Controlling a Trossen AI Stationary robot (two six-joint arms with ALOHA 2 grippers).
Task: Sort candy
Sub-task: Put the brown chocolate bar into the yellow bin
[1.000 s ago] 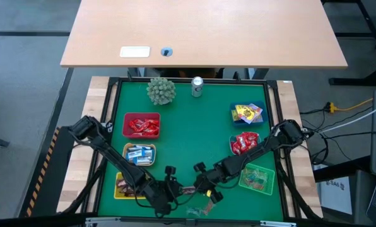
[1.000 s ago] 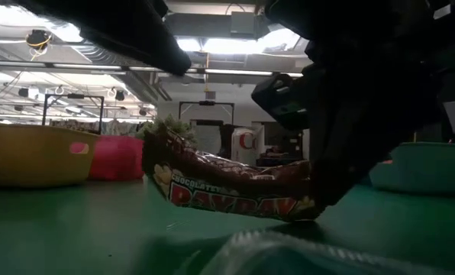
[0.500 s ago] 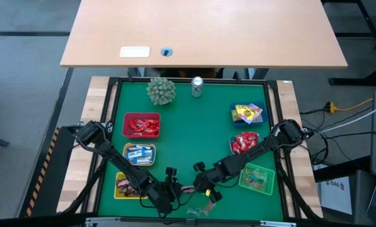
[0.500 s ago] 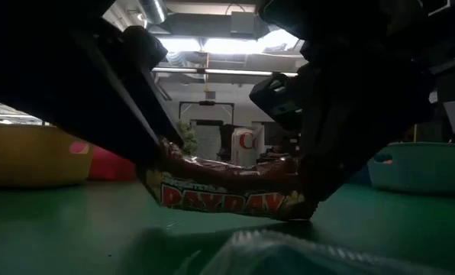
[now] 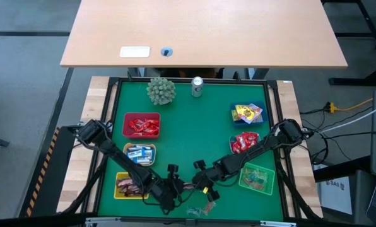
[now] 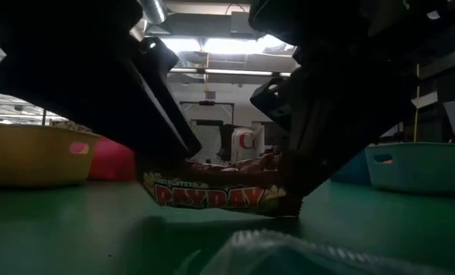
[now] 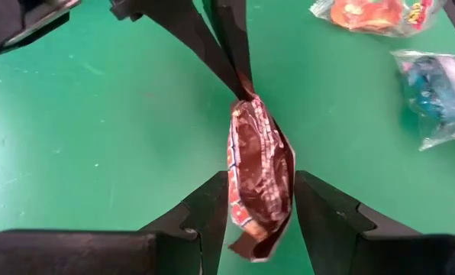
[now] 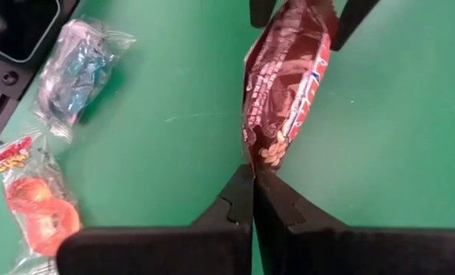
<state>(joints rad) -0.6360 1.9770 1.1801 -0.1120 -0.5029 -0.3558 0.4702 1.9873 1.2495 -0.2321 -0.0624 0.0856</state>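
Note:
A brown Payday candy bar (image 6: 212,196) hangs low over the green mat near the table's front edge, between my two grippers. My right gripper (image 8: 252,174) is shut on its right end. My left gripper (image 7: 260,182) is open, one finger on each side of the bar's left end (image 7: 258,221). In the high view the two grippers (image 5: 178,188) (image 5: 198,186) stand almost tip to tip. My right gripper pinches the bar's flat end seam (image 8: 255,150) between its two fingers. The fingers slant down from the table's right and lie along the bar. The bar sticks out about level beyond them, just above the mat. My left gripper's fingers (image 7: 216,202) stand close against the bar's long sides; whether they touch, I cannot tell.
Baskets of sorted candy line both sides: red (image 5: 141,125), blue-white (image 5: 139,153) and yellow (image 5: 128,185) on the left, blue (image 5: 246,113), red (image 5: 243,143) and green (image 5: 257,178) on the right. Loose sweets (image 5: 197,210) lie by the front edge. A can (image 5: 197,86) and a spiky ball (image 5: 161,90) stand far back.
My left gripper has come down and toward the right, and its open fingers now straddle the bar's left end. The bar, tilted with its left end high before, now hangs about level. My right gripper has stayed in place, shut on the bar.

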